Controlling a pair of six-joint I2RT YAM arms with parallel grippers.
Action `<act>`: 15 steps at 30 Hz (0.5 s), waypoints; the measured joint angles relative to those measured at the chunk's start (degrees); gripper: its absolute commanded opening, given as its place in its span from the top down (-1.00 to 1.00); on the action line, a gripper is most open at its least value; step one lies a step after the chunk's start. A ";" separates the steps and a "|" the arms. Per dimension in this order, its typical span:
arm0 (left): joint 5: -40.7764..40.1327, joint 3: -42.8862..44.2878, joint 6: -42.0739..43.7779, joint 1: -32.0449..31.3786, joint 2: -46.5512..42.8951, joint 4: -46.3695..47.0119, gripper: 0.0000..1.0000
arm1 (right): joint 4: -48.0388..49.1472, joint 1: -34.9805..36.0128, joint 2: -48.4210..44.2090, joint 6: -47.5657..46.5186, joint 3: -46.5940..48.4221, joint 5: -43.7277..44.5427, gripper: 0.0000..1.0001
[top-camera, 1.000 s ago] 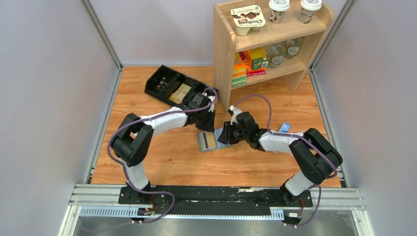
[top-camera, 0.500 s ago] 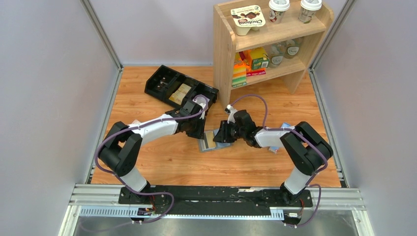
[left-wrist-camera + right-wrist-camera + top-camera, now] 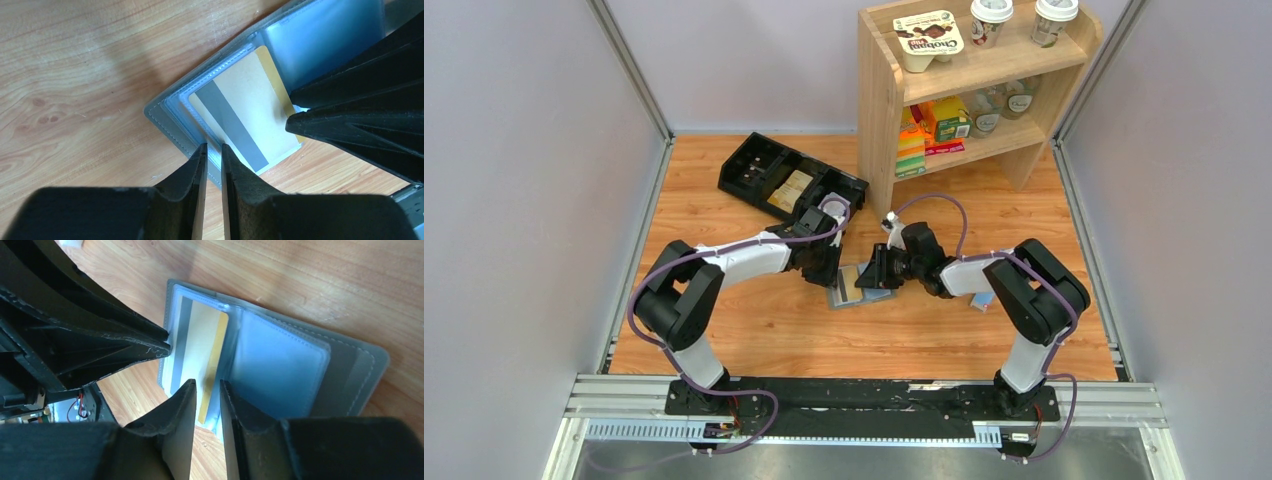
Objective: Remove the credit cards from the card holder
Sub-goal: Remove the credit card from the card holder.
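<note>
The card holder (image 3: 350, 370) lies open and flat near the middle of the counter (image 3: 754, 335), with its clear sleeves facing up. A tan card (image 3: 240, 115) with a grey stripe sits in one sleeve, and one end of it seems to stick out a little. Whether more cards lie under it I cannot tell.

The left gripper (image 3: 211, 150) meets the holder at its outer rim. Its jaws are almost together, with only a thin slit between them, and I cannot tell if they pinch the rim. The right gripper (image 3: 206, 387) comes from the other side. Its jaws are also nearly together, just over the golden edge of the card, and a real grip on it is not visible.

The risks come from how tight everything is:
- If the right jaws catch the sleeve together with the card, the whole holder will probably drag along.
- If the left hold on the rim is weak, the holder may lift or fold shut.
- The two grippers are very close, so a small sideways move could knock them together or bend the card.

Farther back, the black tray (image 3: 764, 165) and the wooden shelf (image 3: 884, 120) stand apart from this work.
</note>
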 measured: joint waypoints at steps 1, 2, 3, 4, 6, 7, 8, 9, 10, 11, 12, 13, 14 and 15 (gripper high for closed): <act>0.00 0.00 0.00 0.00 0.02 0.02 0.54 | 0.09 0.00 0.02 0.22 0.00 -0.35 0.46; -0.02 0.00 0.00 0.00 0.02 0.07 0.55 | 0.17 -0.02 0.02 0.42 0.00 -0.74 0.47; -0.02 0.00 0.00 0.00 0.07 0.04 0.55 | 0.44 -0.07 0.02 0.61 0.00 -1.14 0.48; 0.00 0.00 0.02 0.00 0.07 0.04 0.56 | 0.74 -0.15 0.02 0.81 0.00 -1.53 0.49; -0.04 0.00 0.04 0.00 0.09 0.02 0.57 | 1.22 -0.26 0.02 1.11 0.00 -2.29 0.53; -0.04 0.00 0.07 0.00 0.11 -0.04 0.57 | 1.51 -0.28 0.02 1.27 0.00 -2.73 0.54; -0.04 0.00 0.11 0.00 0.17 -0.07 0.58 | 1.90 -0.39 0.02 1.42 0.00 -3.13 0.55; -0.04 0.00 0.13 0.00 0.17 -0.07 0.58 | 2.23 -0.50 0.00 1.60 0.00 -3.39 0.56; -0.04 0.00 0.13 0.00 0.17 -0.09 0.59 | 2.69 -0.66 0.00 1.77 0.00 -3.74 0.57; -0.04 0.00 0.15 0.00 0.17 -0.09 0.60 | 3.13 -0.76 0.00 2.05 0.00 -4.13 0.59; -0.04 0.00 0.15 0.00 0.17 -0.11 0.60 | 3.56 -0.83 0.02 2.29 0.00 -4.39 0.60; -0.04 0.02 0.15 0.00 0.17 -0.13 0.60 | 4.09 -0.90 0.02 2.58 -0.04 -4.68 0.63; -0.04 0.02 0.15 0.00 0.17 -0.15 0.61 | 4.68 -1.01 0.02 2.91 -0.04 -4.98 0.65; -0.04 0.02 0.17 0.00 0.17 -0.15 0.61 | 5.33 -1.14 0.02 3.23 -0.07 -5.35 0.65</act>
